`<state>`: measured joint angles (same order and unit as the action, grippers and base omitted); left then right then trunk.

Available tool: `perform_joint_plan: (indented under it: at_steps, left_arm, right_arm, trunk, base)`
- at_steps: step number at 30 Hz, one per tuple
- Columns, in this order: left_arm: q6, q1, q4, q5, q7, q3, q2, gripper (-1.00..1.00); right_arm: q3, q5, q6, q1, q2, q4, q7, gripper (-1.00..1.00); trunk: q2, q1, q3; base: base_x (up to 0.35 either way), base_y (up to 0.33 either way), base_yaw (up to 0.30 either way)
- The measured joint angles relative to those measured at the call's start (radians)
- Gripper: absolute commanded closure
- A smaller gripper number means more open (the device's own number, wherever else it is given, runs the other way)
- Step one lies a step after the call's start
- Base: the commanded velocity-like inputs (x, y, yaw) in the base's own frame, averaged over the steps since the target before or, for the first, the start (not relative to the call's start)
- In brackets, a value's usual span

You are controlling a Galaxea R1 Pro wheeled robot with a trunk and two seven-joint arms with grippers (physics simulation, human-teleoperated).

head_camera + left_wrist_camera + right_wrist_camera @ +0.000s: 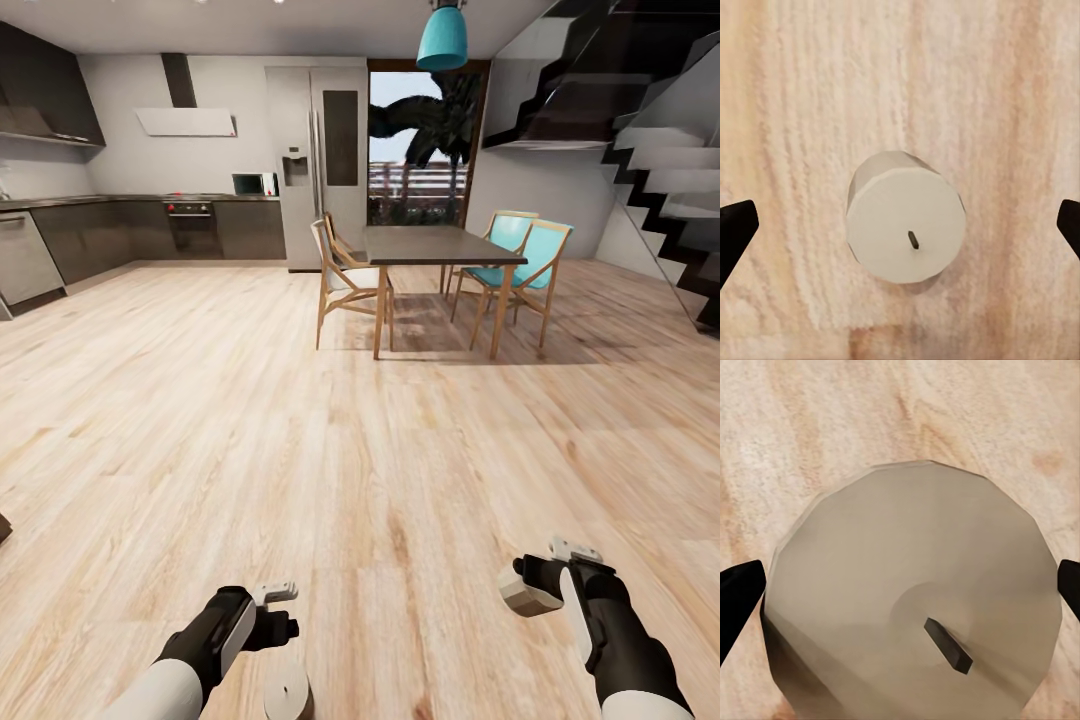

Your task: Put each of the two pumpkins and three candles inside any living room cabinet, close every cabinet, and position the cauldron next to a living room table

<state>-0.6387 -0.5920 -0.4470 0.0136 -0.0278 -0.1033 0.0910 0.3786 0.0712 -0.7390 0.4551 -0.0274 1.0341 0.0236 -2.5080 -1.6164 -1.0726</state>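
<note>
The right gripper (548,578) is closed on a candle (527,592), a stubby grey-beige faceted cylinder held above the floor; in the right wrist view its pale flat top (915,600) with a short dark wick spans the gap between the two black fingertips (739,596). The left gripper (278,612) stands wide, its fingertips (735,229) well apart on either side of a second candle (905,225) that stands upright on the floor (300,420) just beneath it, near the robot (289,692). The floor is pale planked wood with a visible grain. Farther off, right of centre, stands a dark-topped dining table (440,245) on wooden legs with wooden chairs (345,280), two with teal seats. A kitchen with dark cabinets (130,230) and a grey fridge (315,160) lines the far left; stairs (660,160) rise at far right.
</note>
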Motion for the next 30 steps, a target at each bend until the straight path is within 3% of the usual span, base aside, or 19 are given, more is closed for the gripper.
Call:
perform_joint_plan:
  at_steps: [12, 30]
  left_arm:
    - [0.000, 0.000, -0.002, -0.001, 0.000, 0.000, 0.000, -1.00]
    - [0.000, 0.000, -0.001, -0.001, 0.000, 0.000, 0.000, -1.00]
  right_arm:
    - [0.000, 0.000, 0.000, 0.000, 0.000, 0.000, 0.000, 1.00]
    - [0.000, 0.000, 0.000, 0.000, 0.002, 0.000, 0.000, 1.00]
  trunk:
    - [0.000, 0.000, 0.000]
    - [-0.004, -0.008, -0.070]
  base:
    - [0.001, 0.000, 0.000]
    - [0.000, 0.000, 0.000]
